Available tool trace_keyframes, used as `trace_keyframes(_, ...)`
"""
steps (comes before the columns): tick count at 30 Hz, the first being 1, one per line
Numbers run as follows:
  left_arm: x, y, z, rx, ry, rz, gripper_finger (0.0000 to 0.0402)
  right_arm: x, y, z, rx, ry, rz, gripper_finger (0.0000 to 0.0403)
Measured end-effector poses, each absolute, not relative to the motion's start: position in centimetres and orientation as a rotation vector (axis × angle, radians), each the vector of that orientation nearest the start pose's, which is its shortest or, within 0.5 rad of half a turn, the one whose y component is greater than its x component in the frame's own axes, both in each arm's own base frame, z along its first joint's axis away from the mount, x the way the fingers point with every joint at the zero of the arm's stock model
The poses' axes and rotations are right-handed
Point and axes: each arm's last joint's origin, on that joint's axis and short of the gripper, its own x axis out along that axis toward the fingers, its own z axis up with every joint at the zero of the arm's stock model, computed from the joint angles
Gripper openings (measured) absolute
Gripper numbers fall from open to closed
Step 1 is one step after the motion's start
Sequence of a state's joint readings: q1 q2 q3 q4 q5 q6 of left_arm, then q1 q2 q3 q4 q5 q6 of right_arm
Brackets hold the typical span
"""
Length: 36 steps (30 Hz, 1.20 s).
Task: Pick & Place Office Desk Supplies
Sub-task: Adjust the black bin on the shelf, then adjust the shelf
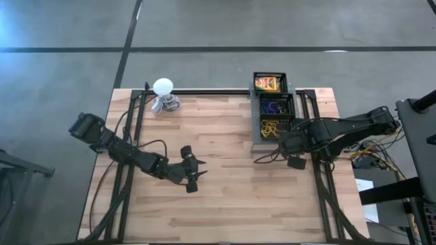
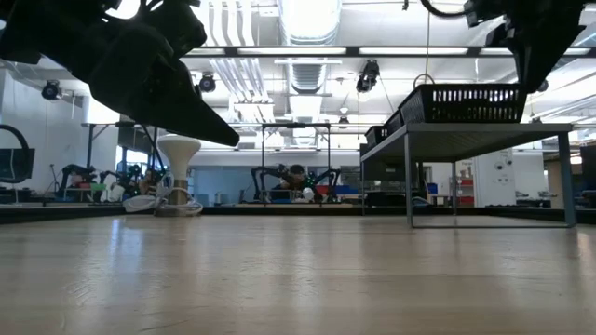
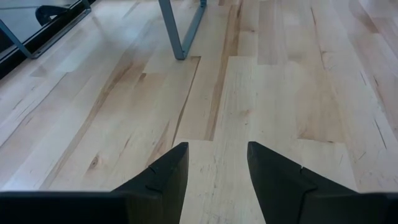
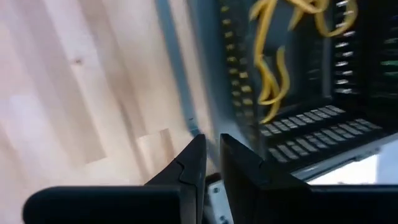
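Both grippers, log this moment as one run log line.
left gripper: open, empty, over bare table | right gripper: nearly closed, empty, beside rubber bands basket

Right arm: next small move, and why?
Probably nudge the right tool over the black mesh basket compartment holding the thin yellow rubber bands. It sits at that compartment's rim, beside the bands, not above them. The left tool hangs open over bare wooden table.

Light wood-plank desk (image 1: 225, 197) under both pincers, on a dark metal frame. Grey concrete floor (image 1: 272, 27) beyond it, crossed by dark lines. Behind the desk: long ceiling light strips (image 2: 307, 19), exposed pipes, workbenches with gear, a grey metal stand (image 2: 484, 140) off right.
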<state>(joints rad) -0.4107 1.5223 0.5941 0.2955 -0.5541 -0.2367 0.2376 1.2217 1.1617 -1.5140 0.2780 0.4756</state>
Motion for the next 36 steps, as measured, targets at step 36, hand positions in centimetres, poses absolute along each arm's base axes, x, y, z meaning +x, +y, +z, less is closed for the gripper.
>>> trace_keyframes(36,26.2,-9.5,15.5,0.046,0.507,0.212,0.0168,8.1,3.7,23.0,0.181,0.169,0.299,0.0008)
